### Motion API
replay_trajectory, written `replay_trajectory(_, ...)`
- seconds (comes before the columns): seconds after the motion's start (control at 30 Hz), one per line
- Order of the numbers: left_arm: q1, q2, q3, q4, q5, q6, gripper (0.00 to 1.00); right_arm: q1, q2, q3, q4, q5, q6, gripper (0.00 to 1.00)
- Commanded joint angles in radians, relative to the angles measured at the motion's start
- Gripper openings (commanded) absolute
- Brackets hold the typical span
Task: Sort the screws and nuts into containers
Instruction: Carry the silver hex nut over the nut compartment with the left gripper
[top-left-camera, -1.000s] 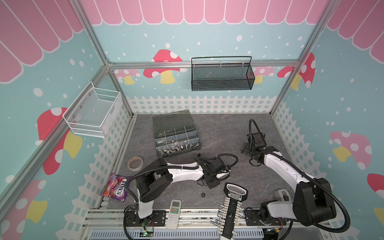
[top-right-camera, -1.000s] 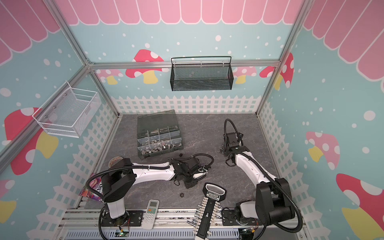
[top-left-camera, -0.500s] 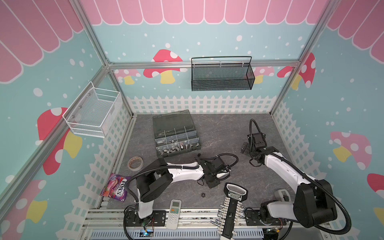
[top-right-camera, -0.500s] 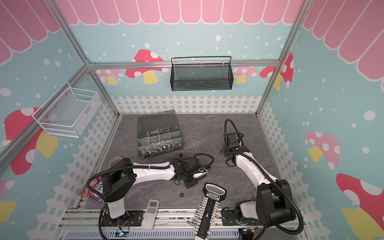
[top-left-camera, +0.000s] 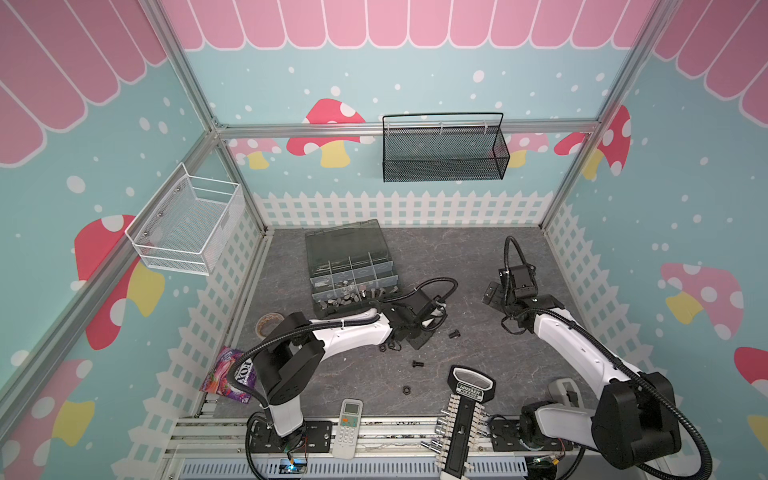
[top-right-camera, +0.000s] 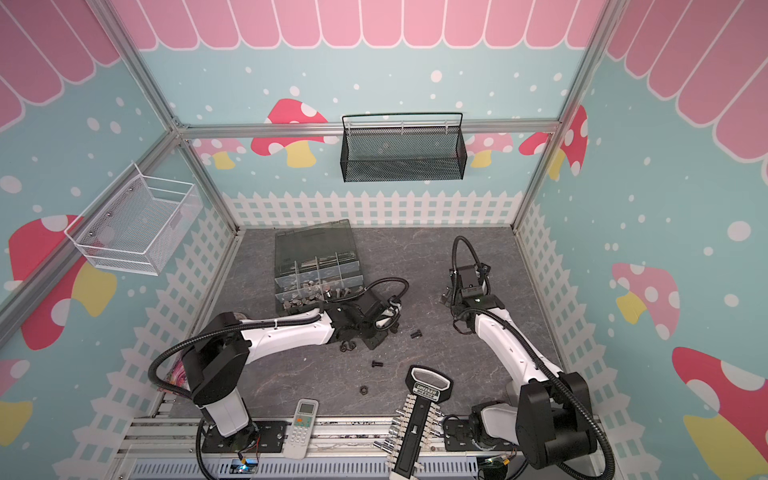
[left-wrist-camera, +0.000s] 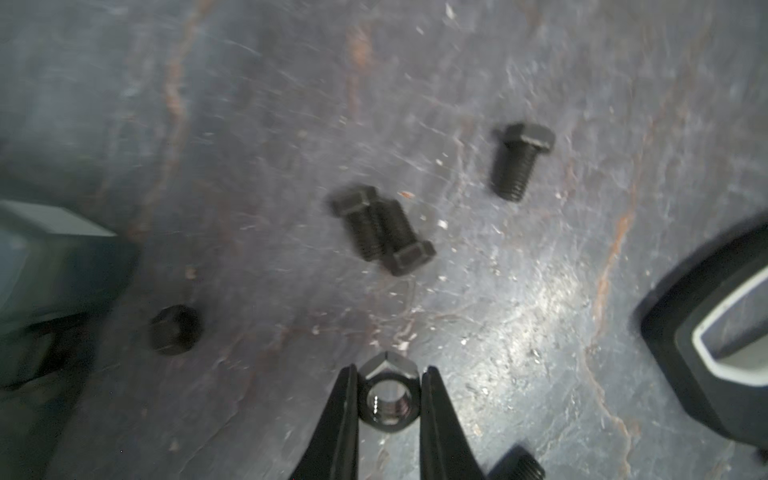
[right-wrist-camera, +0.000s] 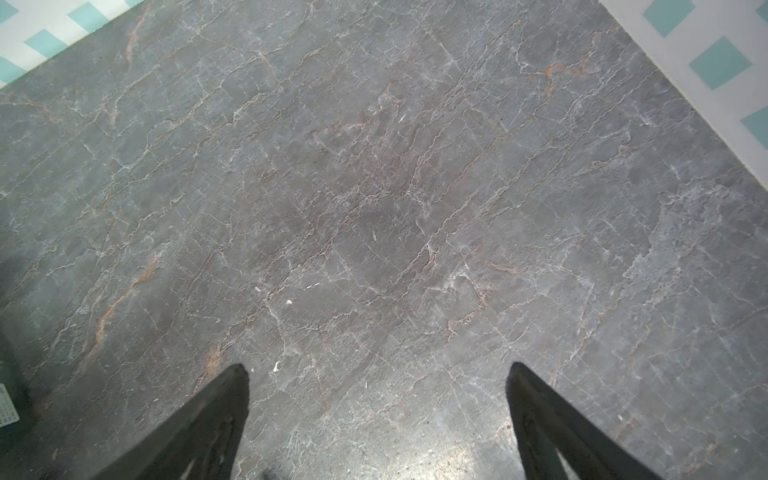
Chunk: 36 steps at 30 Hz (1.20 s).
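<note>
The left jaws are pinched narrow on one black nut (left-wrist-camera: 388, 399). They press on its flat sides, so it cannot roll or slip out. The nut is low over the desk (left-wrist-camera: 249, 104). I cannot tell if it is lifted off yet. It is just to the right of the box (top-left-camera: 349, 266) and a bit nearer.

The box stands at the far left of the desk with its lid open, so things can be dropped in from above. Its near cubbies already hold silver and black bits. They are too small to show which cubby has the nuts. I think the next job is to lift this nut and carry it there.

More bits wait on the desk. Two black screws (left-wrist-camera: 382, 230) lie touching, head to tail, and a third screw (left-wrist-camera: 519, 160) lies alone close by. In a top view, one more screw (top-left-camera: 417, 364) and a loose nut (top-left-camera: 406, 390) lie nearer the front, by the tool rack (top-left-camera: 469, 399).

The right jaws are wide apart and hold nothing. They hang over bare desk on the far right, likely so the two arms do not bump.
</note>
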Motion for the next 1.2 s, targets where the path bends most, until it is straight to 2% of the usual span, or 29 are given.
replay_trajectory(0.0,0.052,-0.09,-0.002,0.05,-0.076,-0.098,0.12,-0.003,-0.015,-0.006,0.008,-0.002,-0.008,0.98)
replay_trajectory(0.17,0.17,-0.201,-0.042,0.083,-0.131,-0.208,0.11,-0.003,-0.013,-0.015,0.061,-0.06,-0.048,0.98)
replay_trajectory(0.3,0.306,-0.252,-0.078,0.122,-0.11,-0.29,0.11,-0.002,-0.01,-0.023,0.089,-0.09,-0.06,0.98)
replay_trajectory(0.63,0.559,-0.165,-0.044,0.128,-0.065,-0.358,0.11,0.006,0.006,-0.026,0.095,-0.118,-0.064,0.98)
replay_trajectory(0.87,0.64,-0.042,0.014,0.131,-0.014,-0.378,0.11,0.016,0.02,-0.019,0.095,-0.122,-0.068,0.98)
replay_trajectory(1.17,0.67,0.047,0.059,0.125,-0.022,-0.402,0.15,0.03,0.05,-0.008,0.095,-0.133,-0.074,0.98)
